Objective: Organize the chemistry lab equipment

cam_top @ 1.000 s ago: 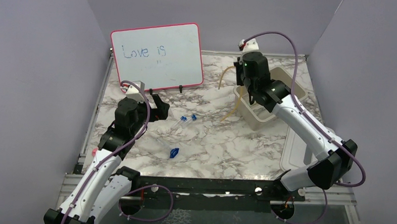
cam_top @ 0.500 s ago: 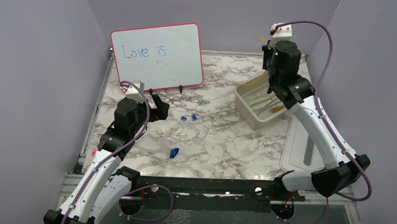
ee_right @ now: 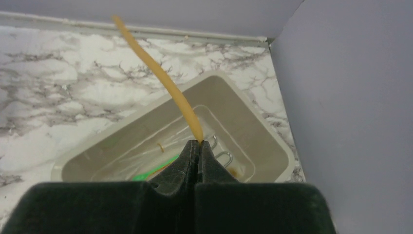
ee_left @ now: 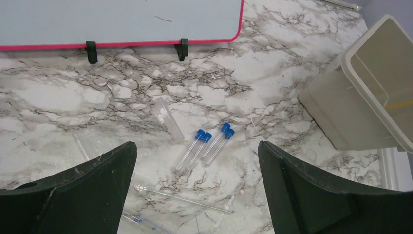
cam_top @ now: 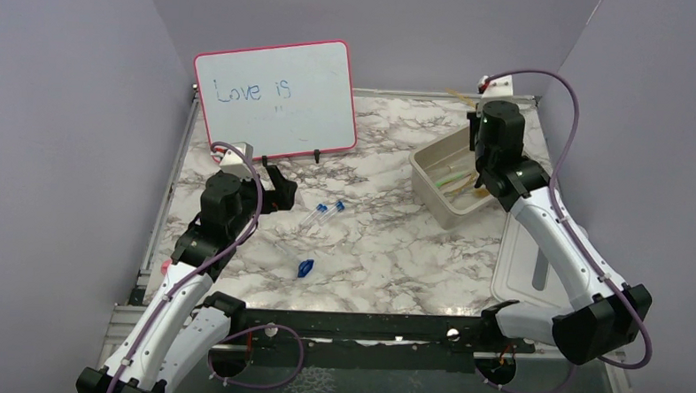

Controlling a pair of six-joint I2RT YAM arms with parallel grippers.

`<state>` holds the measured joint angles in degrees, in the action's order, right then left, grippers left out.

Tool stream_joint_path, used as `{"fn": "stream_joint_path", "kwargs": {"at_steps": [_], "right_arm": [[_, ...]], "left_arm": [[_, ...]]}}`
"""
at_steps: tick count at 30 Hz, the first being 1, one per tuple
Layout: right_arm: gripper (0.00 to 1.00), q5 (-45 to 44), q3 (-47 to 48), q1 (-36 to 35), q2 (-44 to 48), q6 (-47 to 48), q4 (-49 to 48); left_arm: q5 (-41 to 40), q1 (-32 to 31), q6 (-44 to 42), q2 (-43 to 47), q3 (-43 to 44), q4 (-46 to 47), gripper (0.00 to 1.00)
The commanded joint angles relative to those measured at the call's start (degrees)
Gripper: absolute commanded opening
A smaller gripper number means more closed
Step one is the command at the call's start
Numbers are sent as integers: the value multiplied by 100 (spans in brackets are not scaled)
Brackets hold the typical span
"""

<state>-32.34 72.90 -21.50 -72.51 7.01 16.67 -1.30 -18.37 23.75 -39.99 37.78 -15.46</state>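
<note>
My right gripper is shut on the long amber rubber hose, whose free end rises toward the back wall. It hangs over the beige tub; in the top view it is above the tub's far right part. A green-tipped stick and wire tongs lie inside the tub. My left gripper is open and empty above several clear tubes with blue caps. A small blue piece lies on the marble nearer the arms.
The pink-framed whiteboard stands at the back left. The tub's lid lies at the right edge. A thin glass rod, a marked pipette and a clear flat piece lie near the tubes.
My right gripper has carried the hose from the tub's left side to above its far right. The hose no longer trails on the table. The left arm has not moved.
</note>
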Motion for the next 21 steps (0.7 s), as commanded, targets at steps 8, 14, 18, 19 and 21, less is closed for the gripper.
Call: {"fn": "stream_joint_path", "kwargs": {"at_steps": [8, 14, 18, 19, 21], "right_arm": [[1, 167, -1191, 33, 813, -1739, 1001], [1, 56, -1447, 32, 576, -2510, 1403], [1, 131, -1424, 32, 290, -2688, 1285], [0, 66, -1408, 39, 213, -2670, 1215], [1, -200, -1359, 40, 45, -2545, 1024]], "left_arm": [[125, 24, -10, -57, -40, 167, 97], [124, 23, -2, -45, -45, 175, 97], [254, 26, -1, -37, -52, 174, 97], [247, 26, -2, -32, -53, 175, 97], [229, 24, -2, -22, -67, 175, 97]]}}
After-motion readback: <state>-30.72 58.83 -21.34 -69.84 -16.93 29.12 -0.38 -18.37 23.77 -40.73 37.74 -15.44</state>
